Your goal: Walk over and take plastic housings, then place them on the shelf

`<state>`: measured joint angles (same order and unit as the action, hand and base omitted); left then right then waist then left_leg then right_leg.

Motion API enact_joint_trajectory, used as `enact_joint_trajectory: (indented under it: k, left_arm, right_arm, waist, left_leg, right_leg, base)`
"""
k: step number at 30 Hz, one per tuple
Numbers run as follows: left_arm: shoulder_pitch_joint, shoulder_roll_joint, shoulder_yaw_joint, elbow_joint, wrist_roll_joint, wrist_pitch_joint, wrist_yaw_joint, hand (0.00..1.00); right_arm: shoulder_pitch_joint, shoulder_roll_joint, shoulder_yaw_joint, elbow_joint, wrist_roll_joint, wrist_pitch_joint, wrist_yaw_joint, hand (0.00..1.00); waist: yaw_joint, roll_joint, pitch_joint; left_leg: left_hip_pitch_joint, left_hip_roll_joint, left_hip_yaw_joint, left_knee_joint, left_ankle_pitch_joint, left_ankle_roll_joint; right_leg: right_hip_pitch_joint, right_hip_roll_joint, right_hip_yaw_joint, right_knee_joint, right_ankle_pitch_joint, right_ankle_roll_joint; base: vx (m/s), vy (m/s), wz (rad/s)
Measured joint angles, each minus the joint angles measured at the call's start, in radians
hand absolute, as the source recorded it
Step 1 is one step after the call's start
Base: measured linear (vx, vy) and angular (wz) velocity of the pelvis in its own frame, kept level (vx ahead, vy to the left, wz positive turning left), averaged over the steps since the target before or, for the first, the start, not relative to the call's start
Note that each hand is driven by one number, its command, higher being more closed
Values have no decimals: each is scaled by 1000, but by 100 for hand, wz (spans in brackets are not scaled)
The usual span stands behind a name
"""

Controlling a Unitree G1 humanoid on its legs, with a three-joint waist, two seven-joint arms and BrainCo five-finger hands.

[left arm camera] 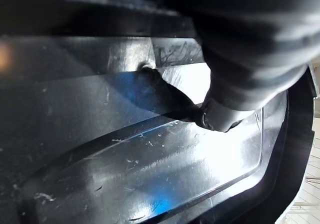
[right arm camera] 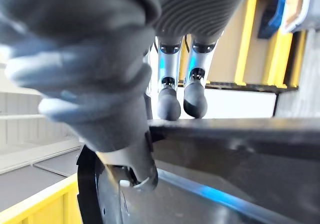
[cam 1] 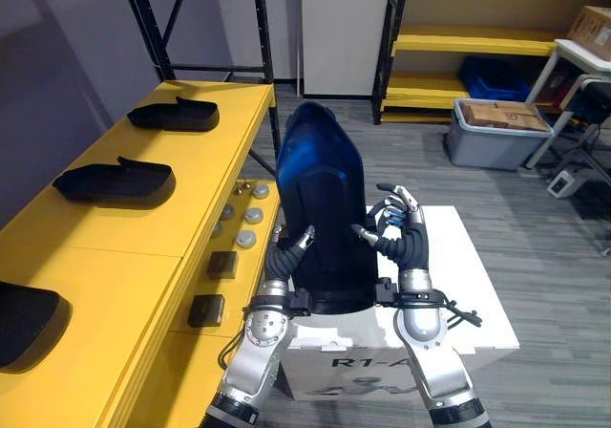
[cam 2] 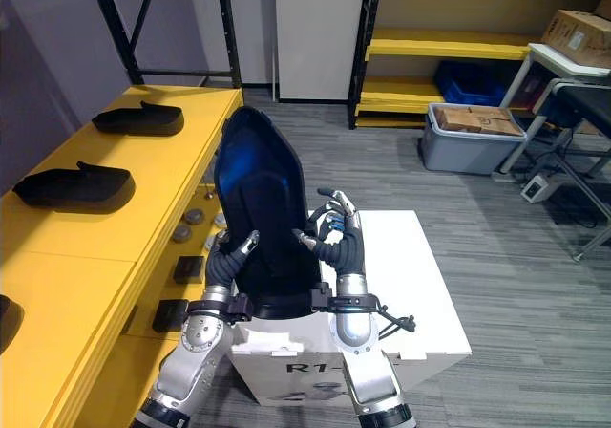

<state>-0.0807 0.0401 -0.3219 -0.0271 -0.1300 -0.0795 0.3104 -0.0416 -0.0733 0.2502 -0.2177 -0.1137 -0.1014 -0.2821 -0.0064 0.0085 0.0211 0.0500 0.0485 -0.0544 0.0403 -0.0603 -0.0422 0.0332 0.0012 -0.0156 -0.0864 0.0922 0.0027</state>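
Observation:
I hold a large black plastic housing point(cam 1: 320, 208) upright between both hands, above a white box point(cam 1: 463, 275). My left hand point(cam 1: 284, 254) grips its left edge low down; in the left wrist view the thumb point(left arm camera: 225, 116) presses on the glossy shell point(left arm camera: 150, 169). My right hand point(cam 1: 406, 237) is on the right edge. In the right wrist view its fingertips point(right arm camera: 170, 104) are outside the housing's rim point(right arm camera: 240, 131) with the thumb on the inner face. Three more black housings point(cam 1: 174, 115) point(cam 1: 115, 181) point(cam 1: 24, 323) lie in a row on the yellow shelf point(cam 1: 143, 237) to my left.
Grey discs point(cam 1: 248, 216) and small black blocks point(cam 1: 221, 264) lie on the shelf's lower ledge beside the housing. A black rack upright point(cam 1: 263, 55) stands at the shelf's far end. A grey tote with cartons point(cam 1: 496, 132), yellow racking point(cam 1: 477, 41) and a white table point(cam 1: 582, 60) stand at the far right.

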Motion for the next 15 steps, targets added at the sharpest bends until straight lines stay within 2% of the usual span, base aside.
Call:
enact_joint_trajectory:
  k: [2,6,8,11,12,13,15]
  left_arm:
    - [0,0,9,-11,1,0,-20,100]
    - [-2,-1,22,-56,36,0,-66,100]
    - [-1,-1,25,-67,36,0,-78,100]
    - [0,-2,54,-76,37,-6,-96,100]
    - [2,-1,62,-76,37,-6,-100,100]
    - [8,-2,77,-76,37,-6,-101,100]
    - [16,-6,98,-76,37,-6,-102,100]
  right_arm:
    - [6,-31,-2,0,37,0,36,0]
    - [6,-80,-38,-64,225,-17,148,0]
    - [5,-93,-68,-113,284,-33,178,0]
    - [0,-108,-183,-219,429,-86,227,0]
    - [0,-109,-212,-232,459,-98,233,0]
    - [0,-108,-286,-257,521,-129,235,0]
    - [0,-108,-360,-267,565,-154,233,0]
  waist:
    - [-4,0,0]
    - [-2,0,0]
    - [0,0,0]
    - [-4,0,0]
    - [-5,0,0]
    - [-12,0,0]
    - [-16,0,0]
  left_leg:
    - [2,0,1,0,0,0]
    - [6,5,10,-1,0,0]
    - [7,6,14,-1,0,0]
    - [6,8,27,-1,-1,0]
    - [6,8,27,-1,-1,0]
    - [7,9,29,-1,-1,0]
    - [6,9,30,-2,-1,0]
  right_leg:
    - [1,0,3,0,0,0]
    - [1,6,10,0,4,-3]
    - [1,8,13,0,5,-4]
    - [-7,10,29,-1,7,-4]
    - [-7,10,29,-1,8,-4]
    - [-7,11,30,-2,7,-4]
    - [-9,11,31,-3,7,-4]
  base:
    - [20,17,-7]
    - [8,18,-5]
    - [-2,14,-5]
    - [-1,26,-14]
    - [5,20,-7]
    - [0,0,0]
    - [0,0,0]
